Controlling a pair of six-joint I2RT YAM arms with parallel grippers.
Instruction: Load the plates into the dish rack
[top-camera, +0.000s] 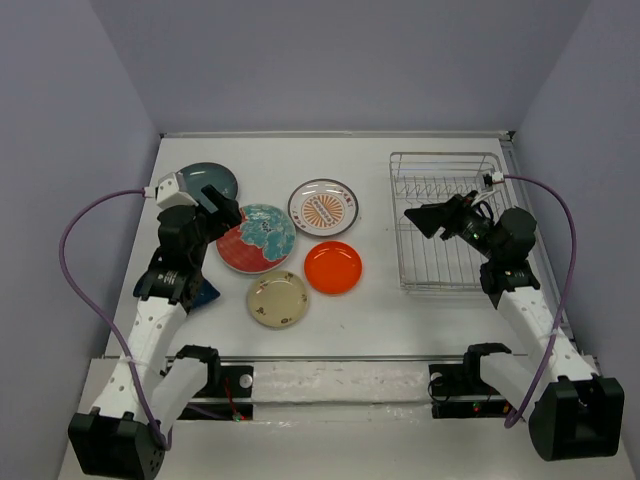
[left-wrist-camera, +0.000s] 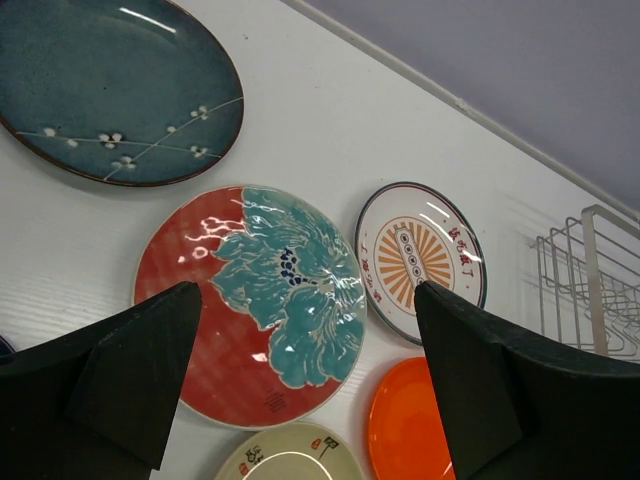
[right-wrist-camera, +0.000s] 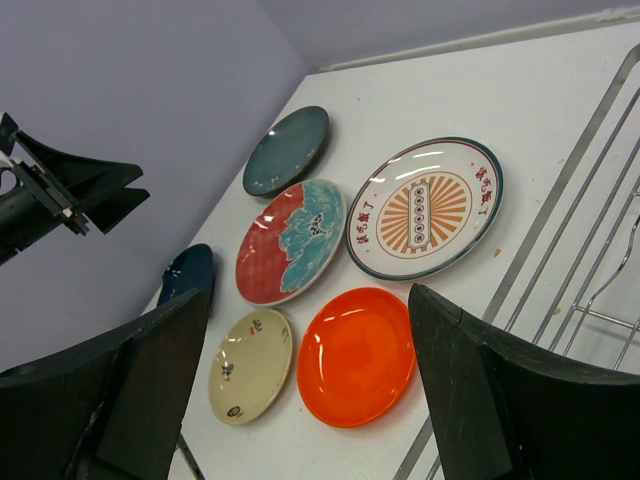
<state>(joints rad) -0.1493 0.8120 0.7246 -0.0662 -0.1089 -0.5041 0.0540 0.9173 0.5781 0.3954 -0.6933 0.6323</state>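
Left wrist: I saw left gripper (left-wrist-camera: 305, 292) splayed, empty, over floral plate (left-wrist-camera: 255, 300); top view: right gripper (top-camera: 428, 220) likewise open, empty, at dish rack (top-camera: 440, 262). I judged flat rim might slip from fingers, bumping cream plate (top-camera: 278, 299).

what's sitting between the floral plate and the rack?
Top view: the white sunburst plate and, nearer the arms, the orange-red plate lie between the floral plate and the dish rack.

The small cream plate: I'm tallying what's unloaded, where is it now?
In the top view the cream plate lies on the table, left of centre, with the orange-red plate to its right and the floral plate just behind it.
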